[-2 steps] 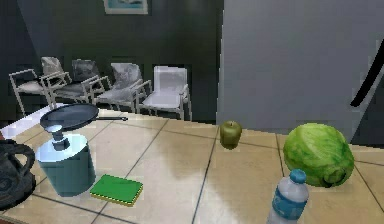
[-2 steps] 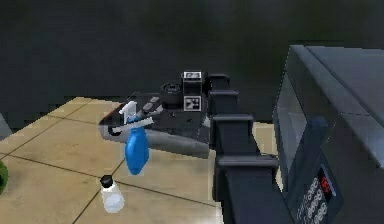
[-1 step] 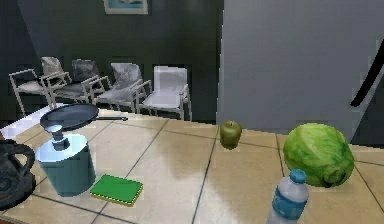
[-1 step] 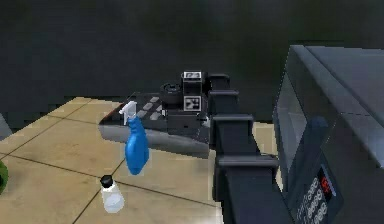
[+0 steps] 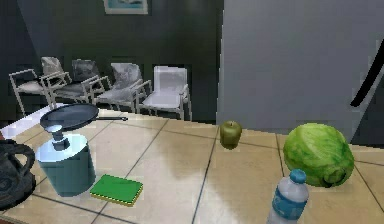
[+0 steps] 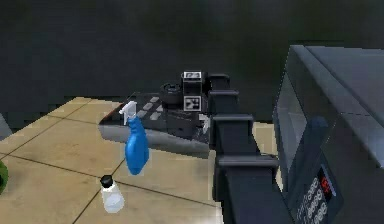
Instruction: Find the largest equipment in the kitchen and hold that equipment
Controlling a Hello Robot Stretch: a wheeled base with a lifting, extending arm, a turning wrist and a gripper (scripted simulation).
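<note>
In the arm side view my arm [image 6: 235, 150] rises from the bottom edge, with two white marker squares [image 6: 192, 78] at its far end. The gripper [image 6: 148, 112] reaches left of them, over a flat grey appliance [image 6: 118, 127] on the tan tiled counter [image 6: 60, 150]. A blue spray bottle [image 6: 135, 150] with a white head tilts just below the fingers. I cannot tell whether it hangs free or rests on the counter, so I cannot tell whether the gripper holds anything. A large dark microwave [image 6: 335, 130] stands at this view's right.
The forward view's counter [image 5: 180, 160] carries a black pan [image 5: 75, 117], a blue-grey pot [image 5: 65, 160], a green pad [image 5: 116, 189], an apple [image 5: 231, 133], a lettuce [image 5: 318, 153] and a water bottle [image 5: 289, 198]. Chairs [image 5: 165, 92] stand beyond. A small bottle [image 6: 112, 195] stands near the arm.
</note>
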